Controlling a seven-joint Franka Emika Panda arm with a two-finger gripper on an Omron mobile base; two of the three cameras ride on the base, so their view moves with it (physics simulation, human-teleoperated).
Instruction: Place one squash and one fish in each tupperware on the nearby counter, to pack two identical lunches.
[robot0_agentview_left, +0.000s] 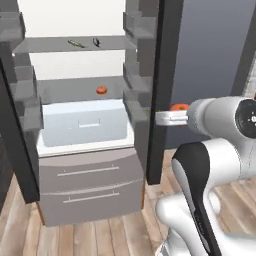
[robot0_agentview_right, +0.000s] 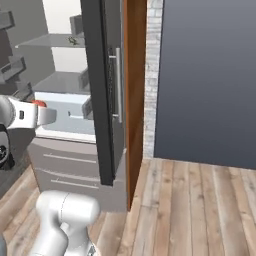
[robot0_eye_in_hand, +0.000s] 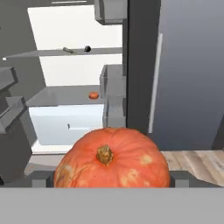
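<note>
An orange-red squash (robot0_eye_in_hand: 113, 159) fills the gap between my fingertips, and my gripper (robot0_eye_in_hand: 112, 179) is shut on it. In the left base view this squash (robot0_agentview_left: 179, 106) hangs in the air at my gripper (robot0_agentview_left: 175, 112), just outside the open fridge, right of its dark door edge. A second squash (robot0_agentview_left: 101, 90) rests on the middle fridge shelf. On the upper shelf lie the slender yellow-green fish (robot0_agentview_left: 76, 43) and the dark grey fish (robot0_agentview_left: 96, 42). The tupperware and the counter are out of view.
The open fridge has a pale blue drawer (robot0_agentview_left: 85, 122) under the shelves and two grey freezer drawers (robot0_agentview_left: 90, 185) below. Grey door bins (robot0_agentview_left: 137, 100) line its right side. A dark door edge (robot0_agentview_left: 162, 75) stands beside my hand. Wooden floor (robot0_agentview_right: 200, 210) lies to the right.
</note>
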